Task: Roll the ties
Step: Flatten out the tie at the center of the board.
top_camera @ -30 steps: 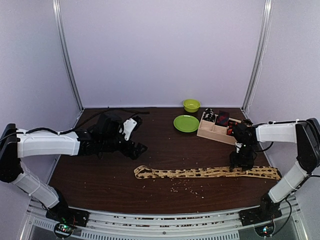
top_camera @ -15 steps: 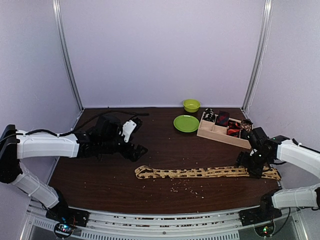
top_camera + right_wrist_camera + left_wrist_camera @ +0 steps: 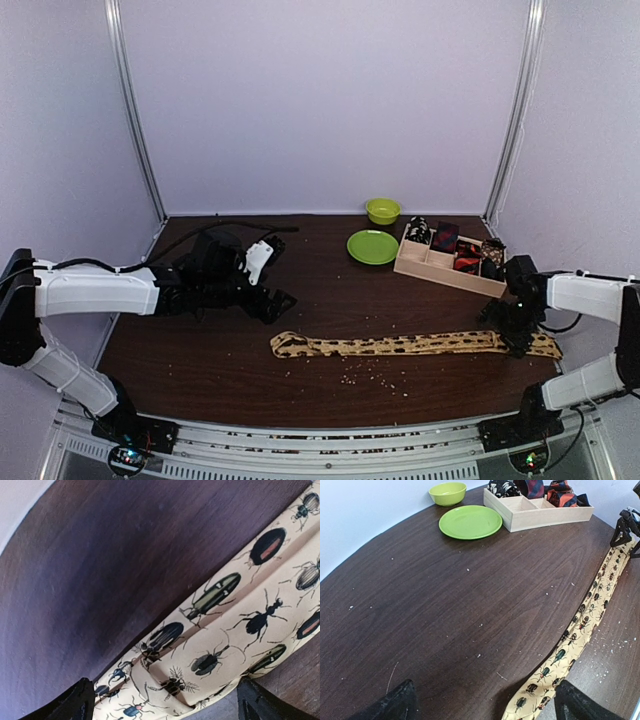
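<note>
A long tan tie (image 3: 410,345) printed with dark beetles lies flat across the front of the table. My right gripper (image 3: 520,335) stands low over its wide right end, open, with one finger on each side of the fabric. The right wrist view shows the tie (image 3: 225,630) folded lengthwise between the spread fingertips (image 3: 75,702). My left gripper (image 3: 278,300) hovers open behind the narrow left end, holding nothing. The left wrist view has the tie (image 3: 580,630) running away to the right. Small rolled ties (image 3: 445,237) sit in a wooden tray.
The wooden compartment tray (image 3: 440,268) stands at the back right, with a green plate (image 3: 372,247) and a green bowl (image 3: 382,210) to its left. Pale crumbs (image 3: 375,375) lie scattered in front of the tie. A black cable (image 3: 240,225) lies at the back left.
My right gripper has opened wider and shifted right along the tie toward its wide end. The left arm has barely moved.
</note>
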Controlling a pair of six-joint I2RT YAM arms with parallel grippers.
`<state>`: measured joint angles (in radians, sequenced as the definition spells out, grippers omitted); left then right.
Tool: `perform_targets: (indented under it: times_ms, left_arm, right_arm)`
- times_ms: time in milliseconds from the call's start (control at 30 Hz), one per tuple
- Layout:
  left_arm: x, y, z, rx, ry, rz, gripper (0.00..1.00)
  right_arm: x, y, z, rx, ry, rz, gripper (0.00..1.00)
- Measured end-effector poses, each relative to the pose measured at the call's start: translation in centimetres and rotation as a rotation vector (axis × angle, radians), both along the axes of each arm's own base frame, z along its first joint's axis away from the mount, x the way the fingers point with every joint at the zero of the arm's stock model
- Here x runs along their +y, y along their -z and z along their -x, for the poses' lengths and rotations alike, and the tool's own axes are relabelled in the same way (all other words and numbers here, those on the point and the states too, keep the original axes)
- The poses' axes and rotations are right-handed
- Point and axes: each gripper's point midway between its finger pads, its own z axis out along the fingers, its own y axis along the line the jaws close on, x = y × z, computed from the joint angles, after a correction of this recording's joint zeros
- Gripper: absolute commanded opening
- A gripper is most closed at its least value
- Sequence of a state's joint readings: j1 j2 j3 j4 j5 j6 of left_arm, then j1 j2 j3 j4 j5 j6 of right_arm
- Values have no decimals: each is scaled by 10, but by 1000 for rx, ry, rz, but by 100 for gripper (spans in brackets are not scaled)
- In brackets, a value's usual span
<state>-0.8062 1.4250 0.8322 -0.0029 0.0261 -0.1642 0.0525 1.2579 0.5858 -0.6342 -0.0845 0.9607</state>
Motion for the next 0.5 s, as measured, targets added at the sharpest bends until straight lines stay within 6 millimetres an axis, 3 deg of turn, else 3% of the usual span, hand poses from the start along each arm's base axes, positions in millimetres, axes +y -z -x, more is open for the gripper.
perform_targets:
  times_ms: [300, 500]
  left_arm:
    - [1, 1, 1, 8, -2, -1, 98]
    - [2, -1, 2, 9, -7, 3, 98]
  right_arm:
    - [-34, -1, -27, -3, 48, 0, 100]
    - [-35, -7, -33, -44, 6, -26, 100]
